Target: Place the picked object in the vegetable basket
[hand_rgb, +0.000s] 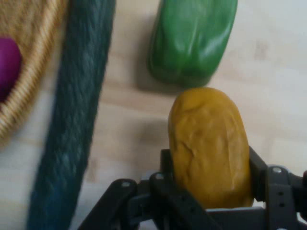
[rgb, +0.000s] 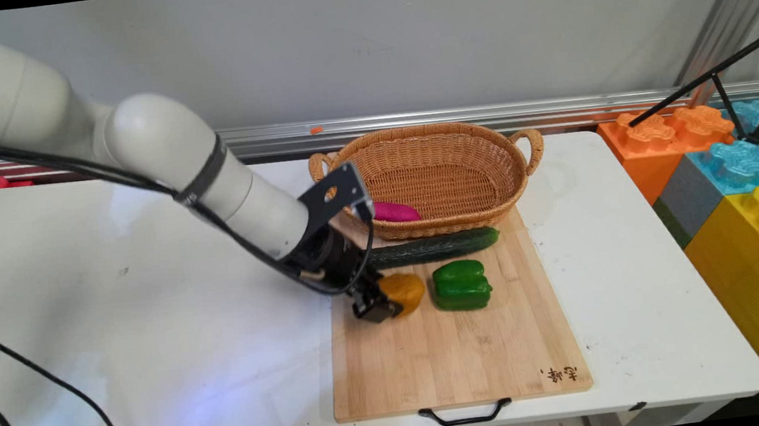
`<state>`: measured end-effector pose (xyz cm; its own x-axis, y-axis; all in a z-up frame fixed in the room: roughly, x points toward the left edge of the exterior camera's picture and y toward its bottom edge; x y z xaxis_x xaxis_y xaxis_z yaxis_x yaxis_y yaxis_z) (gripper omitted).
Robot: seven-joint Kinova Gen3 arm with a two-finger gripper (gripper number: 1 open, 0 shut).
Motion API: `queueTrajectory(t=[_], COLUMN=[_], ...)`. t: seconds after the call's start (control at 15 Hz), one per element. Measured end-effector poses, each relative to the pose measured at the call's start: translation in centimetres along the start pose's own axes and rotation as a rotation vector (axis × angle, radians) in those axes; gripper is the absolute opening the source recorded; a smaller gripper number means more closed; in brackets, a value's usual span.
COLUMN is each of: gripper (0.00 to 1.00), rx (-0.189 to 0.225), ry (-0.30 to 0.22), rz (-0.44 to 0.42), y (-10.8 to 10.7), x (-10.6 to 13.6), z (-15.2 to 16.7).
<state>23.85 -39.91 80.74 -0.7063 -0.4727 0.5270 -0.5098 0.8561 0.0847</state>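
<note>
On the white worktop (rgb: pixel 151 322) your jaws (hand_rgb: pixel 211 184) pinch the yellow pepper (hand_rgb: pixel 209 143) low over the board (rgb: pixel 451 354), green pepper (hand_rgb: pixel 192 38) just beyond, cucumber (hand_rgb: pixel 72 120) and basket (rgb: pixel 439 178) alongside, nothing moved off yet.

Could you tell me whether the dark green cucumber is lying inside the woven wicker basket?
No, the dark green cucumber lies on the wooden cutting board, just in front of the woven wicker basket.
</note>
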Motion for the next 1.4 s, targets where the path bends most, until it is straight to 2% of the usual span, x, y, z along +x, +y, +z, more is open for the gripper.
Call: queueTrajectory(t=[0.33, 0.6, 0.73, 1.0, 1.4], gripper=[0.0, 0.0, 0.0, 0.0, 0.0], rx=[0.085, 0.198, 0.24, 0.293, 0.322], ry=[0.044, 0.104, 0.133, 0.177, 0.158], rz=[0.044, 0.074, 0.07, 0.049, 0.013], y=[0.3, -1.5, -2.8, -6.1, -11.0], x=[4.8, 9.3, 11.1, 13.9, 14.0], z=[-2.9, -4.0, -3.9, -1.4, 4.2])
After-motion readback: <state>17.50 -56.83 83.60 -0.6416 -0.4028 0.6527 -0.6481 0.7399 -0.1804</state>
